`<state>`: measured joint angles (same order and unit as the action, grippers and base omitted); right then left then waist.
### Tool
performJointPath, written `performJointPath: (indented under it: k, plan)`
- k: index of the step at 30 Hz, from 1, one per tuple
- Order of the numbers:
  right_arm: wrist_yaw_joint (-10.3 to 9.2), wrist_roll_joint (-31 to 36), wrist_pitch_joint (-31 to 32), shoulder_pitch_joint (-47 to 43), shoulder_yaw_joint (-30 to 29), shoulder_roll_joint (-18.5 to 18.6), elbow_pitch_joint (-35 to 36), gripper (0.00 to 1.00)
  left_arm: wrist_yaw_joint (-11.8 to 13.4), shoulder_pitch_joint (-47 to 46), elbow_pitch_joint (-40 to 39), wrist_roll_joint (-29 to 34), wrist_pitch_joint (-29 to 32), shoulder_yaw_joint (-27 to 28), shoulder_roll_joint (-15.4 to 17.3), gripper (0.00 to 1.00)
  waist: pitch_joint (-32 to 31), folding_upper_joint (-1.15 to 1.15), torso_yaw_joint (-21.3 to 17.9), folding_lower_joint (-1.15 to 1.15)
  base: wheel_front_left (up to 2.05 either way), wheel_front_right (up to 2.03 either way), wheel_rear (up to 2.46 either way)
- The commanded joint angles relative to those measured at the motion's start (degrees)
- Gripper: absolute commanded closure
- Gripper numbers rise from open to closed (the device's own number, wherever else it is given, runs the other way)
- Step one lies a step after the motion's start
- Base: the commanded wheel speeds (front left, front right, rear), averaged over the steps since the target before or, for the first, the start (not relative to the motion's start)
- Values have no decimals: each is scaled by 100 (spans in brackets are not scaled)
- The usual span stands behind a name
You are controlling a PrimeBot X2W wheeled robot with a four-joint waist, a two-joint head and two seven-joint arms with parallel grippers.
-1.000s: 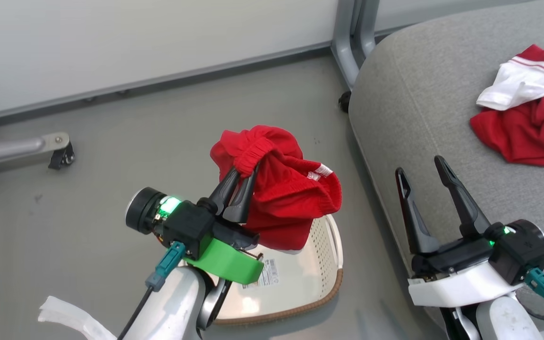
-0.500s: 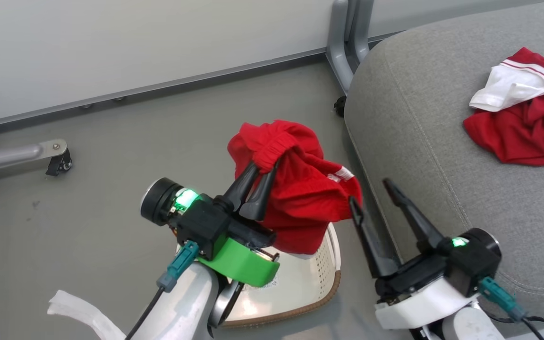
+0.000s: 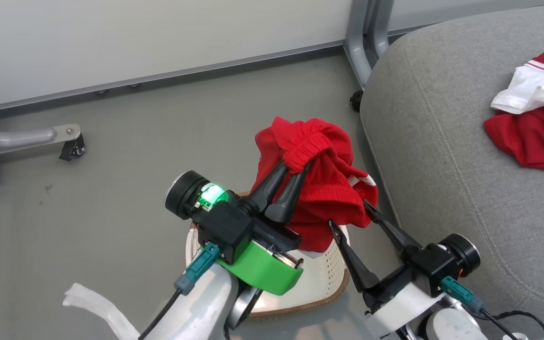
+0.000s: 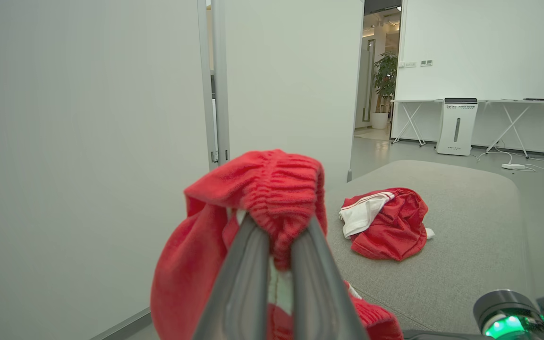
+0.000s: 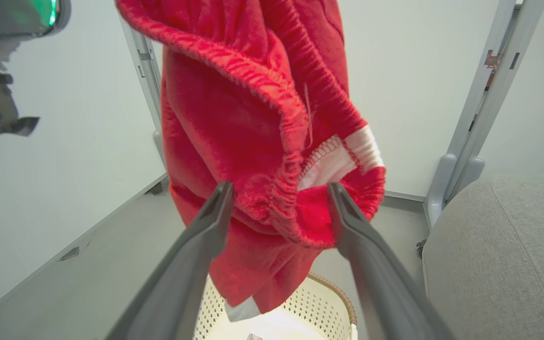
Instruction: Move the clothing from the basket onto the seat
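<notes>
- My left gripper (image 3: 295, 164) is clenched on the red garment (image 3: 328, 193), above the basket (image 3: 335, 269).
- My right gripper (image 3: 348, 212) is released, fingers (image 5: 187, 264) flanking its hem.

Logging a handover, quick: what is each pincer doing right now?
Left pincer: closed on the red garment, above the basket.
Right pincer: open, fingertips at the garment's lower edge, gripping nothing.

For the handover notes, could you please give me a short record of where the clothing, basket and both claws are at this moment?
grey woven-fabric seat cushion: holds one crumpled red-and-white garment
cream perforated plastic basket: on the floor beside the seat
left claw: shut on a bright-red elastic-waisted garment, held above the basket
right claw: open, fingers either side of that garment's lower folds
</notes>
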<state>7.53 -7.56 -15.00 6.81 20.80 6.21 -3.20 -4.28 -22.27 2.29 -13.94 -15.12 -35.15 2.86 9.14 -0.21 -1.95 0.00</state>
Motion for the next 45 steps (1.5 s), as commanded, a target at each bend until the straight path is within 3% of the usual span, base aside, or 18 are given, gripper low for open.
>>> performJointPath:
  k: [1, 2, 4, 5, 24, 25, 26, 27, 45]
  plan:
    - [-8, 30, -28, 84, 22, 22, -77, 1, 29, -99, -19, -21, -4, -15, 6, 100, 18, 21, 17, 0, 0, 0, 0]
    - [-8, 23, -28, 102, 39, 17, -131, 14, 33, -105, -17, -35, -4, -35, 6, 100, 26, 21, 22, 0, 0, 0, 0]
    - [-8, -6, -28, 110, 66, 15, -205, 56, 32, -116, -6, -60, -4, -63, 6, 100, 43, 21, 30, 0, 0, 0, 0]
    - [-8, -15, -28, 113, 96, 23, -244, 100, 35, -120, 5, -70, -4, -71, 6, 100, 56, 21, 30, 0, 0, 0, 0]
    - [-8, -122, -28, 214, 110, 22, -205, 100, 3, -92, 162, -174, -4, 35, 5, 100, 157, 21, -70, 0, 0, 0, 0]
    - [-8, -132, -28, 214, 106, 23, -198, 100, -25, -50, 219, -211, -4, 9, 6, 88, 152, 21, -72, 0, 0, 0, 0]
    - [-8, -137, -28, 210, 102, 23, -193, 100, -40, -34, 284, -192, -3, -14, 7, 6, 146, 21, -71, 0, 0, 0, 0]
    - [-8, -144, -28, 202, 100, 22, -188, 100, -77, -55, 271, -219, -4, -34, 2, 0, 143, 21, -71, 0, 0, 0, 0]
    - [-8, -149, -28, 109, 64, 2, -142, 100, -207, -103, 546, -207, -3, -33, 7, 0, 76, 21, -133, 0, 0, 0, 0]
